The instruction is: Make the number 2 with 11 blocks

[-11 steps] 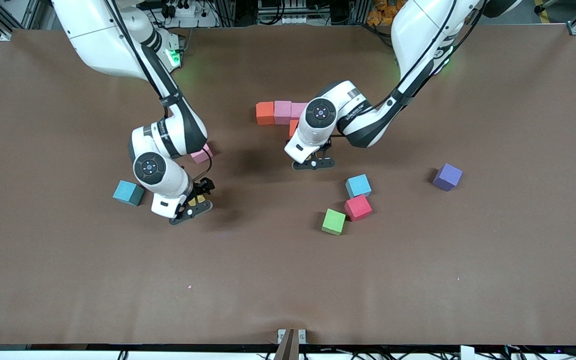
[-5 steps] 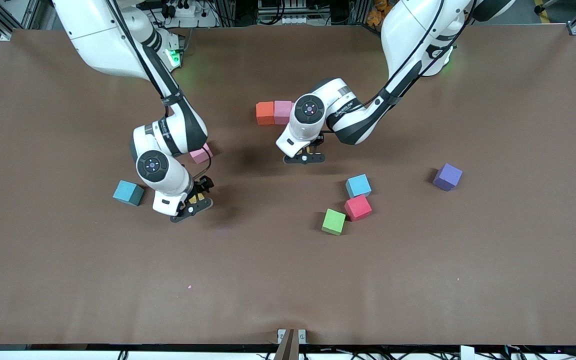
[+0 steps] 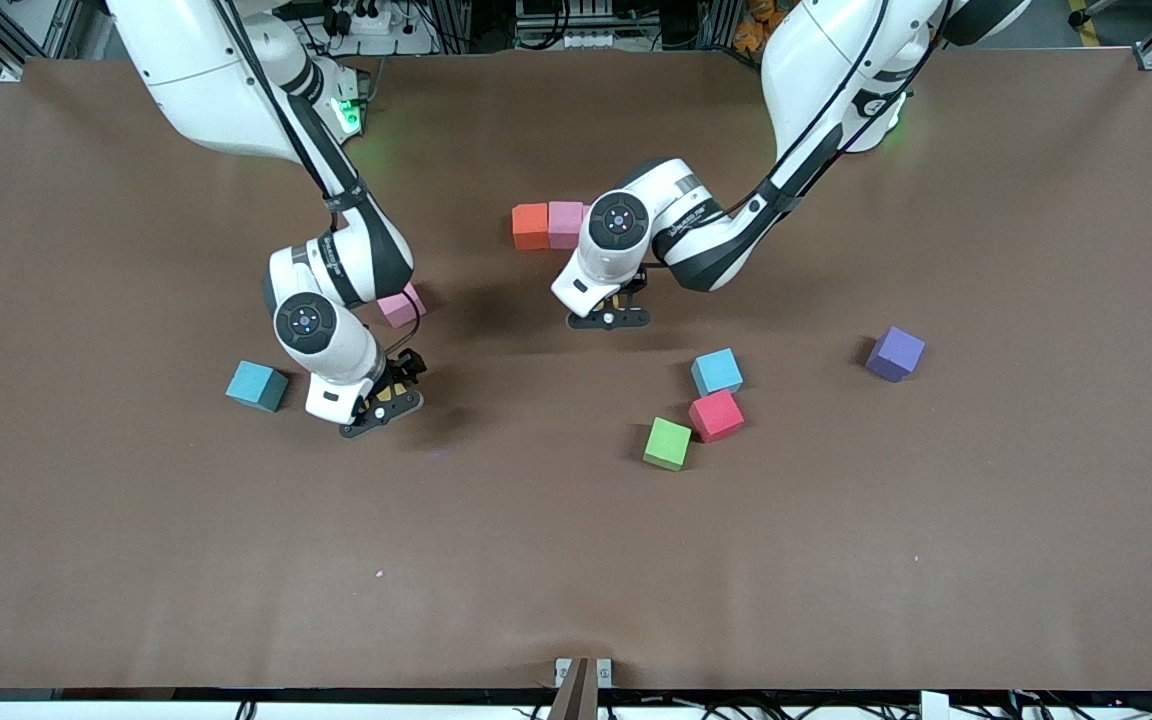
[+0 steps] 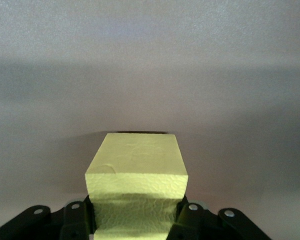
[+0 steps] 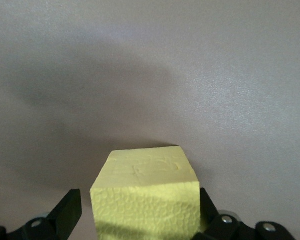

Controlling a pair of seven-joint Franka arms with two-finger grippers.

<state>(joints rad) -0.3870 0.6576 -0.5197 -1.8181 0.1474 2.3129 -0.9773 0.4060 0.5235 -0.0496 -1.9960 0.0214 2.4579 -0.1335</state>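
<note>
My left gripper [image 3: 611,310] [image 4: 135,212] is shut on a yellow block [image 4: 137,160], its sides pinched in, low over the table just nearer the camera than a row of blocks. That row shows an orange block [image 3: 530,226] and a pink block [image 3: 565,224]; the left wrist hides the rest. My right gripper [image 3: 386,398] [image 5: 140,210] is open, straddling a second yellow block [image 5: 145,175] on the table, with a gap at one finger [image 5: 70,207]. Loose blocks include pink [image 3: 402,306], teal [image 3: 257,386], light blue [image 3: 716,371], red [image 3: 716,415] and green [image 3: 667,443].
A purple cube [image 3: 895,353] lies toward the left arm's end of the table. The brown table [image 3: 576,560] stretches wide nearer the camera. A small bracket [image 3: 582,675] sits at its near edge.
The left gripper moved toward the block row and pinched tighter on its yellow block, now covering the row's end. The right gripper shifted slightly around its yellow block.
</note>
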